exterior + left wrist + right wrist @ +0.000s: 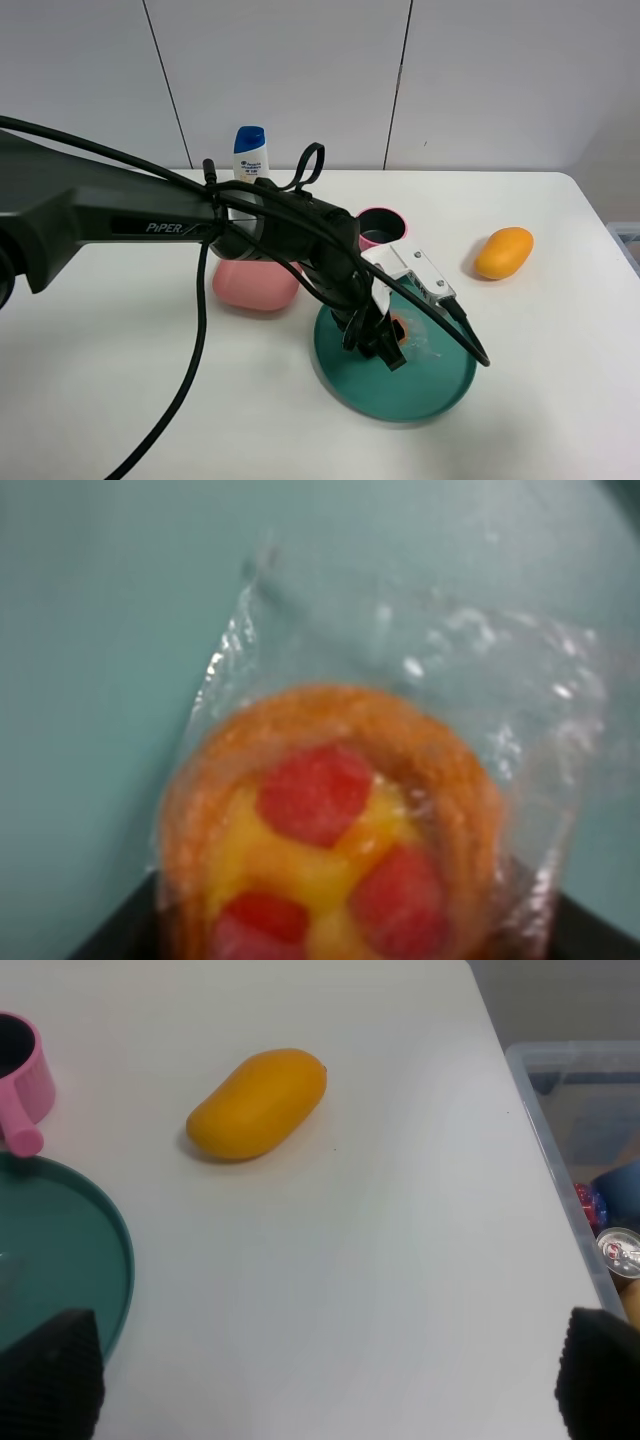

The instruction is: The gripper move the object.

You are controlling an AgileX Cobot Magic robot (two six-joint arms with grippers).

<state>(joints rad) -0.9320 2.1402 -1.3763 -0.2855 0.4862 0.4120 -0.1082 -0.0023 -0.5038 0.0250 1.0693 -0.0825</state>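
Note:
The object (330, 830), a round golden pastry with red spots in clear crinkly plastic, lies on the teal plate (100, 630). In the high view only an orange bit of the object (405, 327) shows beside the dark fingers. My left gripper (385, 350) reaches across onto the plate (420, 385) and stands right over the pastry. Its fingertips (110, 940) show as dark corners partly hidden by the pastry, only slightly apart from each other. My right gripper (320, 1390) hovers over bare table beside the plate (60, 1260), open and empty.
An orange mango (503, 252) (257, 1103) lies right of the plate. A pink mug (383, 227) stands behind the plate, a pink container (255, 283) to its left, a shampoo bottle (250, 152) at the back. A clear bin (560, 1090) with cans sits past the table's right edge.

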